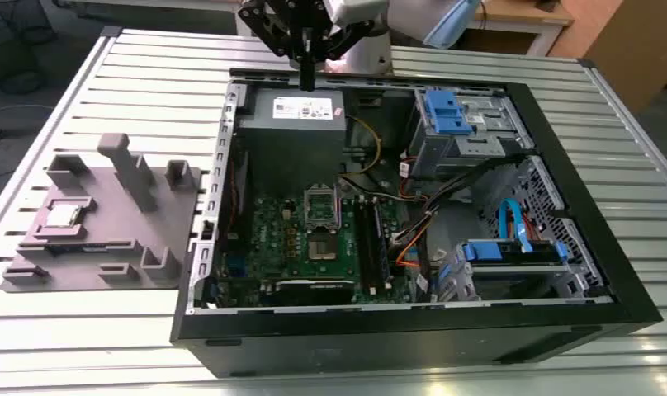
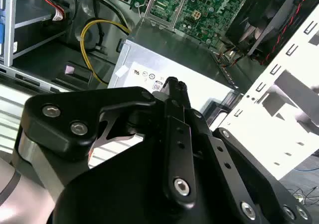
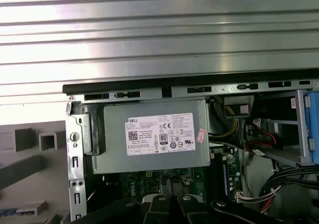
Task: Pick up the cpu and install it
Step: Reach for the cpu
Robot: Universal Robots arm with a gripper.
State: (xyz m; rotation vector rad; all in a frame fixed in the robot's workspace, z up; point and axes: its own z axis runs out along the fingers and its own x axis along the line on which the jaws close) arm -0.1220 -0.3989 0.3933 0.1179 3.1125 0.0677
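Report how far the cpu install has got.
Nothing looks done yet: the cpu lies in the grey holder outside the case, at the exterior view's left. In hand: nothing; the end effector hangs shut and empty over the power supply. Left: both the pickup and seating it in the motherboard socket.

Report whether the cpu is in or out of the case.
Out: the cpu lies on the grey holder beside the computer case.
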